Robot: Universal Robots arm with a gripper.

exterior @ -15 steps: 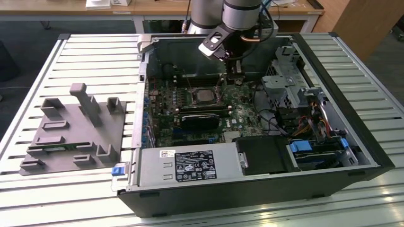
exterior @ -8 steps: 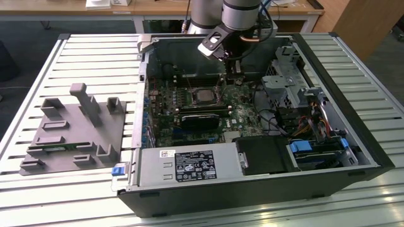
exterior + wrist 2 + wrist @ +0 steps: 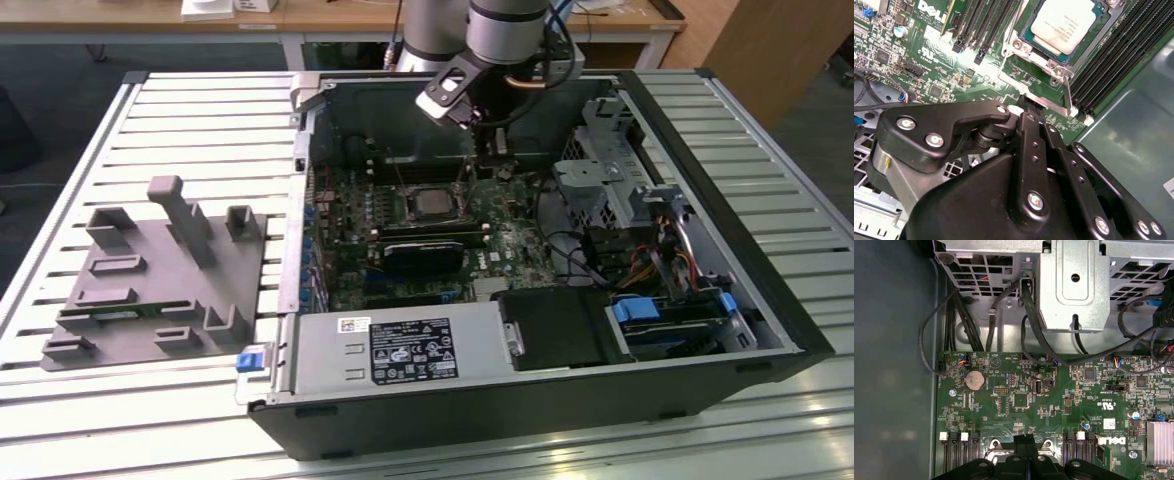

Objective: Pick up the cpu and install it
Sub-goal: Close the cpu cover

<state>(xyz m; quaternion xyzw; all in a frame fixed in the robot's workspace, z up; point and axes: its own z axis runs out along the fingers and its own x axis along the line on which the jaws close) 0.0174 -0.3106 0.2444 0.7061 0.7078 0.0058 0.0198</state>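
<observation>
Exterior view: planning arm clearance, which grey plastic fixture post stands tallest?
The narrow middle post of the grey fixture, rising well above the short stubs beside it.

Silver-grey arm, black screw-studded linkages, seemingly matte black fingers

Robotics lab or workshop: an open desktop computer case lies on a slatted metal workbench beside a grey moulded parts fixture. Wooden desks (small items scattered on top) stand behind, with a robot arm overhead.
</observation>
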